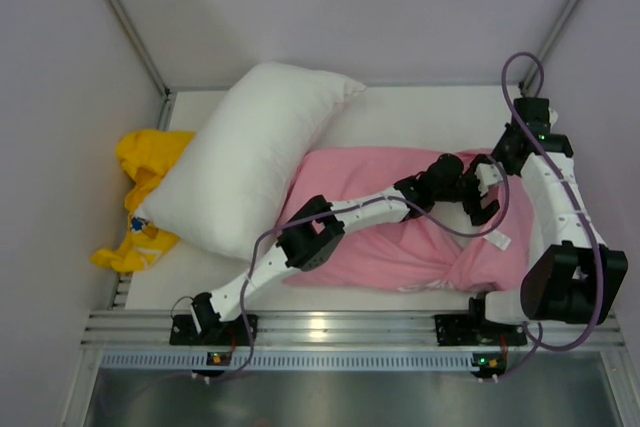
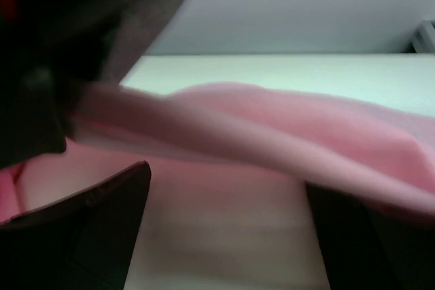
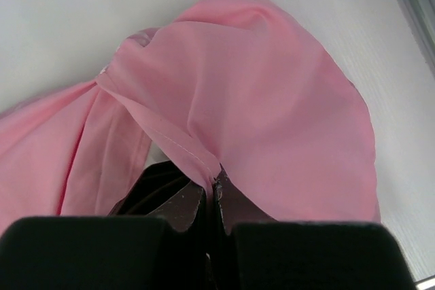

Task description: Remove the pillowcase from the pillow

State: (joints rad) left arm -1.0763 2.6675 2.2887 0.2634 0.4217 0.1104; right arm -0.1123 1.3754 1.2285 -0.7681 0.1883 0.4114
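The pink pillowcase [image 1: 390, 242] lies rumpled across the middle of the table, with a small white label [image 1: 500, 242] near its right end. The pillow is outside it. My right gripper [image 3: 215, 187] is shut on a stitched hem of the pillowcase [image 3: 272, 113], pinching it into a raised peak; in the top view the right gripper [image 1: 483, 205] hangs over the case's right end. My left gripper [image 2: 224, 229] stands open, its dark fingers [image 2: 102, 225] wide apart just beneath a stretched fold of pink fabric [image 2: 272, 140]. From above, the left gripper [image 1: 460, 180] sits next to the right one.
The plain white pillow [image 1: 245, 157] lies diagonally at the back left, partly over the case's left end. A crumpled yellow cloth [image 1: 140, 197] sits at the left edge. Walls close in the table [image 1: 420, 112] on three sides; a metal rail [image 1: 340, 332] runs along the front.
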